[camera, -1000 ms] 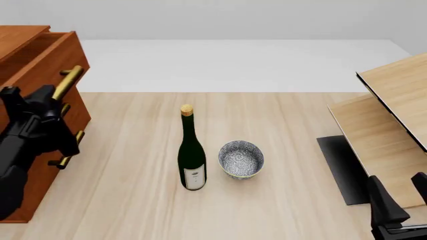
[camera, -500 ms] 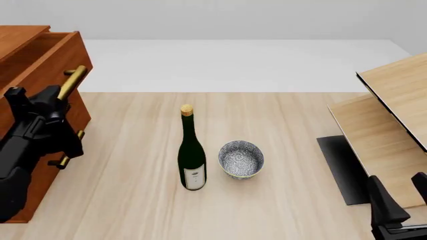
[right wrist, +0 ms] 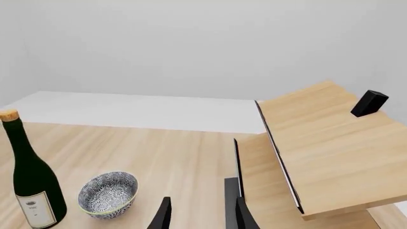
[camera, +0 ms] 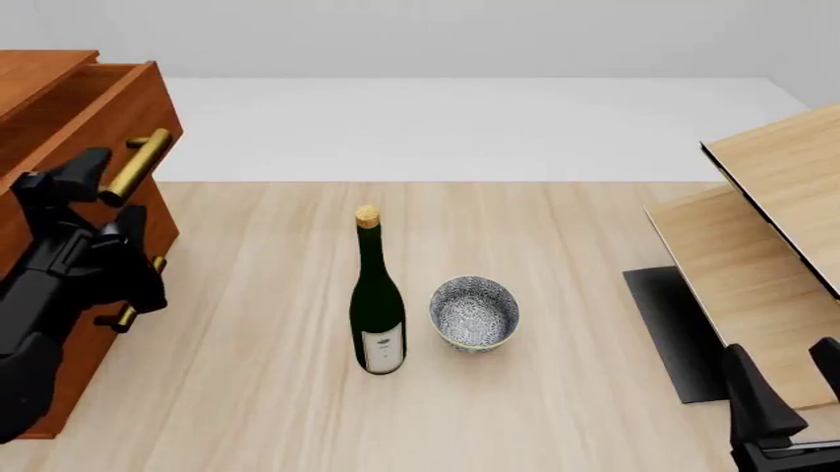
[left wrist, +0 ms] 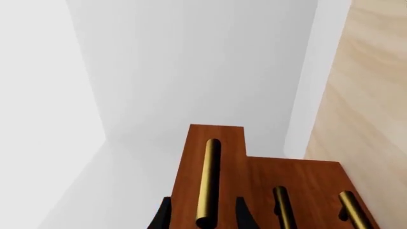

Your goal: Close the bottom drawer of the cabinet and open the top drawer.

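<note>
Top drawer (camera: 92, 108), pulled partly out at the worktop's left edge; rigid wood, should slide stiffly. My left gripper (left wrist: 202, 215), fingers spread, straddles its brass handle (left wrist: 207, 183), a slick bar: grip mid-bar.

The reddish-brown wooden cabinet (camera: 59, 324) has its top drawer (camera: 82, 113) pulled out beyond the bottom drawer (camera: 92, 329), whose front sits flush.

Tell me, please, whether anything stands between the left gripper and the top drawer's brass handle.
Nothing visible does. In the left wrist view the left gripper has a finger on each side of the top drawer's handle, with no object between. The wine bottle and bowl stand well off on the table.
</note>
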`<state>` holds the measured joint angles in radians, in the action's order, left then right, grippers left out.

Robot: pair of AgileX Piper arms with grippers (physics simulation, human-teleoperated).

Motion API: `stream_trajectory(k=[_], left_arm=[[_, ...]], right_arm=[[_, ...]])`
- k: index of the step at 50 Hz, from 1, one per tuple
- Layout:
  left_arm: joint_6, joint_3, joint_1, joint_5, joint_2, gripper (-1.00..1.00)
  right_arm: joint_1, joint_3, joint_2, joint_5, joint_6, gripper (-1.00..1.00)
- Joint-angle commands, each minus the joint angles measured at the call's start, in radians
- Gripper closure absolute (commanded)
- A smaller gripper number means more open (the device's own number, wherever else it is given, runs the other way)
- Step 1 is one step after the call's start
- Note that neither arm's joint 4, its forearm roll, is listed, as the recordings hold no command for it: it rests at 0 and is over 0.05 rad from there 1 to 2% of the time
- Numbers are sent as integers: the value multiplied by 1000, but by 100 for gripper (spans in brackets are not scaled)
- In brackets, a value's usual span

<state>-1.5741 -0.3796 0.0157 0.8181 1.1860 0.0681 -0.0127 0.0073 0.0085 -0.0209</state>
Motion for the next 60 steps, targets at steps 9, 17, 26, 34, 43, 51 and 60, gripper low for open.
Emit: stream_trajectory(k=[9, 17, 26, 34, 43, 51, 60], left_arm=[[12, 6, -6, -1, 8, -100], [18, 12, -9, -4, 7, -100], [37, 0, -21, -42, -12, -100], [29, -7, -25, -41, -16, -100], [30, -13, -39, -50, -23, -100], [51, -26, -60, -90, -44, -100], [56, -26, -77, -109, -63, -100]], right_arm=[[-1, -4, 9, -6, 2, -100], [0, -4, 3, 0, 2, -100], [0, -5, -1, 4, 2, -100], [1, -5, -5, 7, 4, -100], [2, -4, -5, 7, 5, -100], [0, -1, -6, 5, 7, -100], [-1, -3, -6, 7, 8, -100]])
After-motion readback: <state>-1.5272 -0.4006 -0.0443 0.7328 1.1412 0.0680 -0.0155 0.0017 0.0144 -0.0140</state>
